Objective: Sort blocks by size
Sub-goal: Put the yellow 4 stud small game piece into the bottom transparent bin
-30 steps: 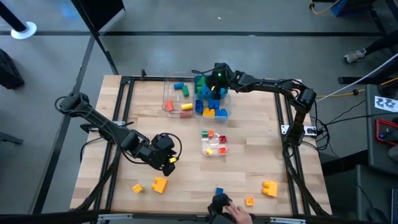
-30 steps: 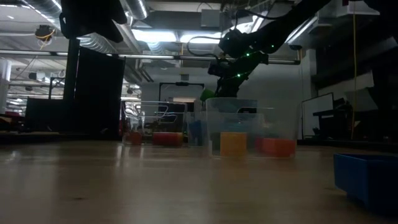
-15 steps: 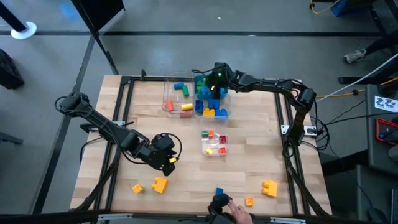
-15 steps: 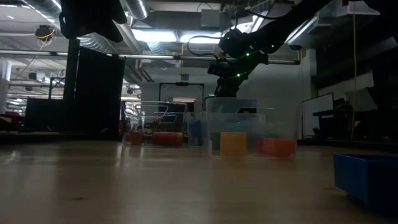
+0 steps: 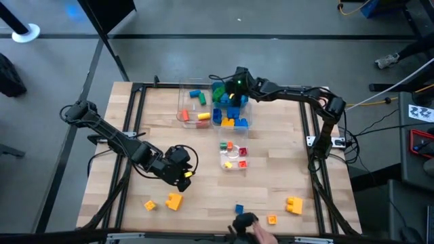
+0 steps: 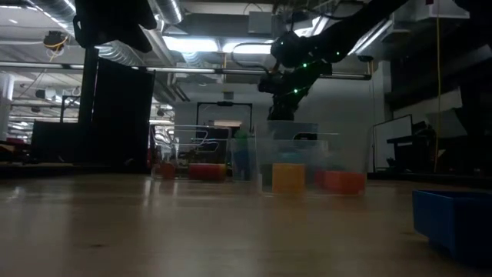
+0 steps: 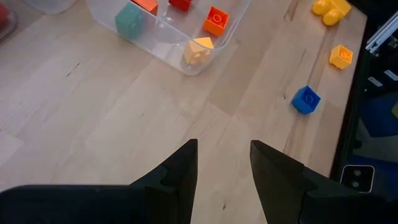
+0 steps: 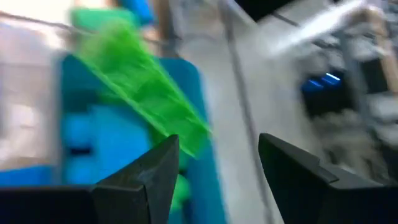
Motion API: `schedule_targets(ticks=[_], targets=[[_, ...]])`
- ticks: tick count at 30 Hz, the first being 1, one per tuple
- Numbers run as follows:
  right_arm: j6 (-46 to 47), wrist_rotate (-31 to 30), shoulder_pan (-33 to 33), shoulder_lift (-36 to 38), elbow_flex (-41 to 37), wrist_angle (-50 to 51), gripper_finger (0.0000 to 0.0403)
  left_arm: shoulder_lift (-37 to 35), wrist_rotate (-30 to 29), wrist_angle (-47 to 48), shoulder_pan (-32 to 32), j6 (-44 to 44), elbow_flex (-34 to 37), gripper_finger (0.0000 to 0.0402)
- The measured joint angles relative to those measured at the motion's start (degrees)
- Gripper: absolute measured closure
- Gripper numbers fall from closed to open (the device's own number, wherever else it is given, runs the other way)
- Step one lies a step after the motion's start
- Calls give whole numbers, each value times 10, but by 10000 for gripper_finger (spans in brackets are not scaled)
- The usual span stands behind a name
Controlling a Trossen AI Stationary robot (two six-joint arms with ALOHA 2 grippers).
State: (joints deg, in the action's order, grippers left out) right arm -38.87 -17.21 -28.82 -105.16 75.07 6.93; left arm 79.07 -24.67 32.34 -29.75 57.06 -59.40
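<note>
My right gripper (image 5: 234,87) hangs open over the far clear tub (image 5: 243,122), which holds green, blue and yellow blocks. In the right wrist view a long green block (image 8: 138,93) shows blurred beyond the open fingers (image 8: 217,140), over blue blocks in that tub. My left gripper (image 5: 184,175) stands open above bare wood at the table's left middle, with nothing between its fingers (image 7: 224,146). Loose blocks lie near the front edge: yellow (image 5: 149,204), orange-yellow (image 5: 174,200), blue (image 5: 239,209), orange (image 5: 272,219) and yellow (image 5: 293,205).
A second clear tub (image 5: 184,102) with a few blocks stands left of the far one. A small tub (image 5: 234,166) of tiny blocks sits mid-table. A person's hand (image 5: 258,234) is at the near edge. A blue block (image 6: 453,219) shows low at the right.
My right gripper has opened over the far tub and let go of the green block, which has dropped from below its fingers into the tub. The person's hand at the near edge has shifted a little.
</note>
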Motion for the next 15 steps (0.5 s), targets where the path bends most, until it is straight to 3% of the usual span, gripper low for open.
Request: schedule_targets(ticks=[4, 9, 15], targets=[[-4, -103, 23, 24, 0, 37, 180, 0, 6, 0, 0, 0, 0, 270], [0, -107, 59, 78, 0, 97, 180, 0, 127, -1, 0, 11, 0, 270], [69, -107, 125, 147, 0, 157, 180, 0, 243, 0, -7, 159, 0, 270]])
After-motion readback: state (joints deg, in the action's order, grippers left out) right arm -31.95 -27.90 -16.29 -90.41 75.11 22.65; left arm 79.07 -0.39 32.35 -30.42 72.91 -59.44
